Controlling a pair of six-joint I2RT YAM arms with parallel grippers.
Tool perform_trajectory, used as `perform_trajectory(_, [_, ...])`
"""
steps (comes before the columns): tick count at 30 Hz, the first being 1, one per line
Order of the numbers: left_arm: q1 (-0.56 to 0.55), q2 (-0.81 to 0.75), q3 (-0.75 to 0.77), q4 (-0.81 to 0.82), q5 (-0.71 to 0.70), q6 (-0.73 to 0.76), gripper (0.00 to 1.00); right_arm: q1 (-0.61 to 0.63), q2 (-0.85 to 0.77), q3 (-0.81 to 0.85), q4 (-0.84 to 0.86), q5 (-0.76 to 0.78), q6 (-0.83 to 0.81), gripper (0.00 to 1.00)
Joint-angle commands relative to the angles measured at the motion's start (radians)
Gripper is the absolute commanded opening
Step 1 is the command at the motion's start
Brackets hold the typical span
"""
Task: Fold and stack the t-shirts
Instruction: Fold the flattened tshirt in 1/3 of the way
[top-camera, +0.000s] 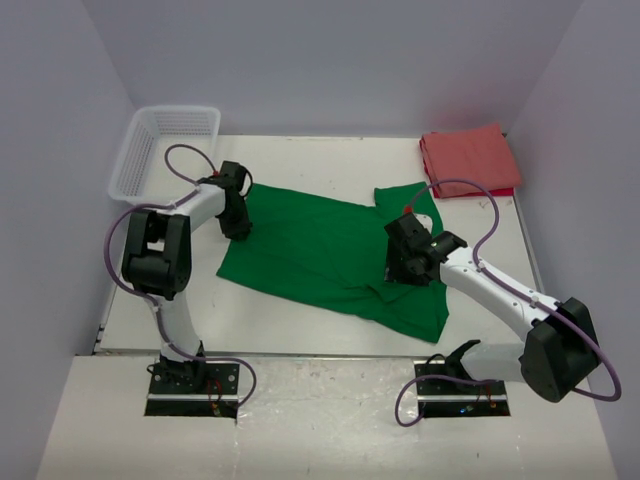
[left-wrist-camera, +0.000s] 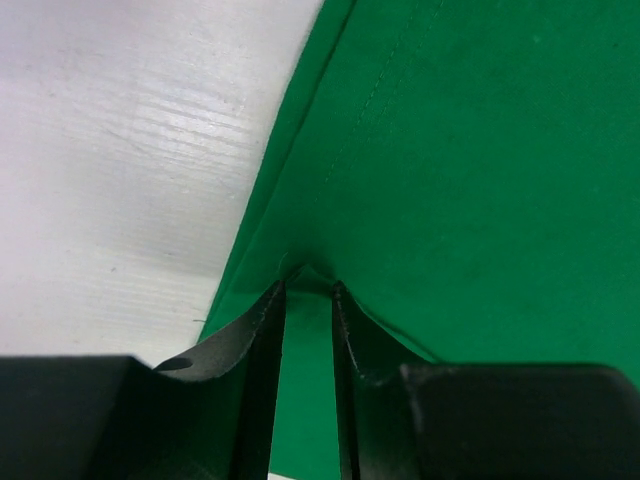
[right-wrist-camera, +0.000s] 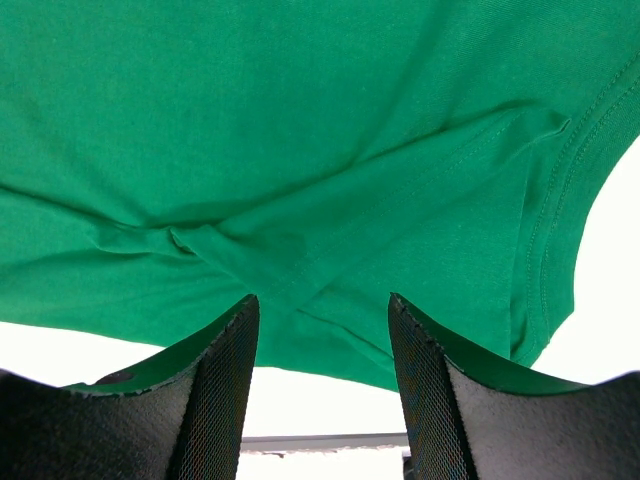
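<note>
**Green shirt spread between both grippers, long axis across the table**

The bright green short-sleeved cotton t-shirt (top-camera: 320, 250) lies flat and unfolded in the middle of the white table (top-camera: 300, 160). Its long axis runs from the left side toward the near right corner, with the straight edge on the left and the sleeve and neck end on the right. Each arm is at its own end, so neither is nearer overall.

The left gripper (top-camera: 238, 222) sits on the straight left edge, and the cloth stretches away from it to the right. Its black fingers (left-wrist-camera: 262, 380) stand a narrow slit apart, and the cloth rises to a small peak at their tips. I cannot tell whether they pinch that edge or have let it go.

The right gripper (top-camera: 408, 265) hangs over the sleeve end with its jaws wide apart and nothing in them. A creased ridge of cloth lies just ahead of the tips.

The folded salmon-red cloth t-shirt (top-camera: 468, 160) rests in the far right corner, close beside the green one. A white plastic mesh basket (top-camera: 135, 160) stands in the far left corner.

From above, both arms hide the spots where their fingers meet the cloth. The wrist views crop the shirt's outline.
</note>
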Motion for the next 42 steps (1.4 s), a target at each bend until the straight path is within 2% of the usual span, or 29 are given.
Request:
perform_trajectory(1, [-0.002,0.024,-0.001,0.029,0.031,0.022,0.27,0.004,-0.014,0.005,0.009,-0.005,-0.010,0.56])
perform_trajectory(4, [-0.002,0.045,0.012,0.024,0.023,0.027,0.27,0.004,-0.026,0.006,0.008,-0.005,-0.010,0.56])
perform_trajectory(6, [-0.002,0.050,0.016,0.024,0.026,0.027,0.22,0.004,-0.029,0.003,0.009,-0.006,-0.008,0.56])
perform_trajectory(7, [-0.002,0.050,0.016,0.024,0.026,0.025,0.18,0.003,-0.028,0.000,0.011,-0.006,-0.007,0.56])
perform_trajectory(9, [-0.002,0.047,0.013,0.024,0.025,0.022,0.00,0.004,-0.023,-0.004,0.013,-0.008,-0.004,0.56])
perform_trajectory(25, [-0.003,-0.110,-0.016,-0.019,0.008,0.016,0.00,0.004,-0.005,-0.003,0.020,-0.011,-0.002,0.56])
perform_trajectory(42, [-0.002,-0.081,-0.002,-0.026,0.034,0.005,0.02,0.004,-0.031,-0.017,0.000,0.000,0.002,0.56])
